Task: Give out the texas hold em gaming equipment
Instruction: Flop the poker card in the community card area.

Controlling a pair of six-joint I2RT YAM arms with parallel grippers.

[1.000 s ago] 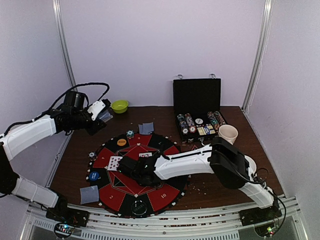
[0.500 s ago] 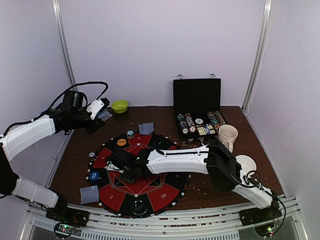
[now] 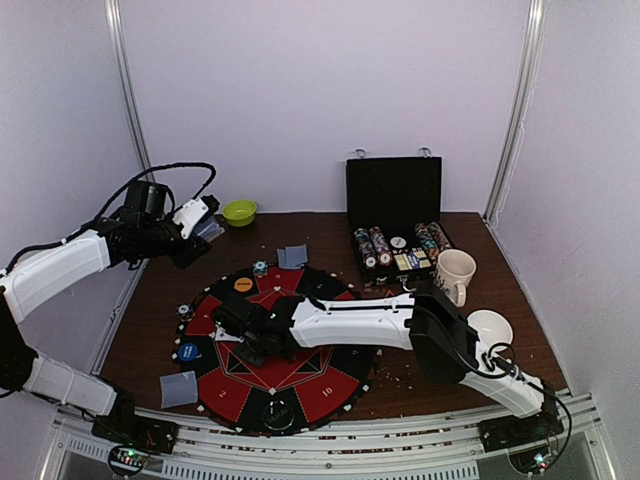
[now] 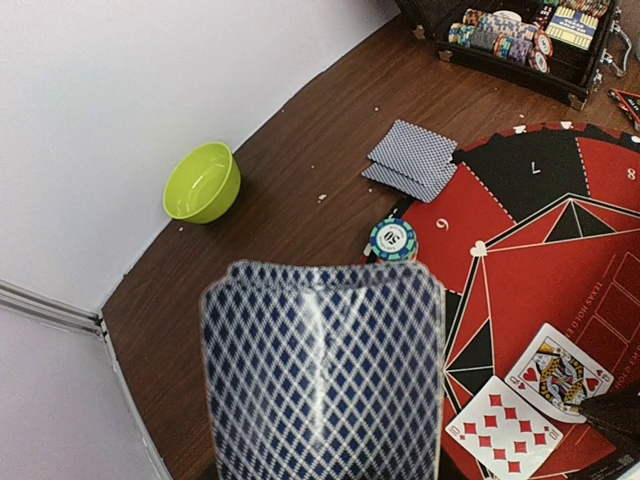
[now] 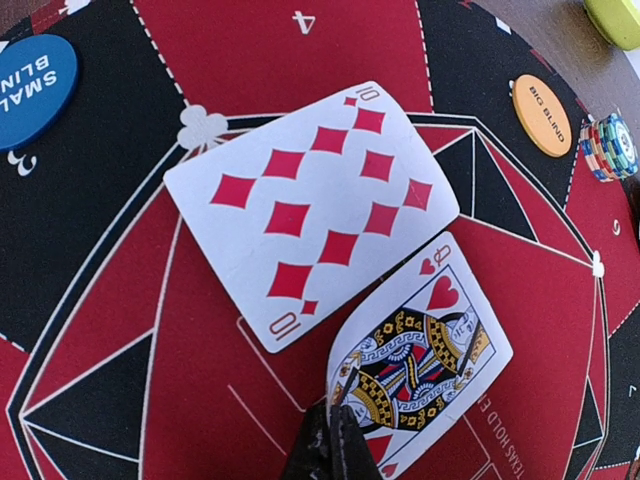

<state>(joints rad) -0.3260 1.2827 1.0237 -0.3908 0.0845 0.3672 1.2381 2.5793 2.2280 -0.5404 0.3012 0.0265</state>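
The right gripper (image 5: 336, 425), clenched, rests its tips on the queen of hearts (image 5: 420, 360) just beside the ten of diamonds (image 5: 310, 210) on the mat (image 5: 200, 390), where a sideways drag may ride her over the ten, while the left gripper (image 3: 204, 234) grasps the deck (image 4: 322, 370).

top view: high behind the arms (image 3: 350, 322), looking down over the whole table (image 3: 150, 310) and mat (image 3: 240, 395). left wrist view: well above the mat's left, looking down past its deck (image 4: 322, 370). right wrist view: close over the mat. both wrist views share the ten (image 5: 310, 205) and queen (image 5: 420, 360).
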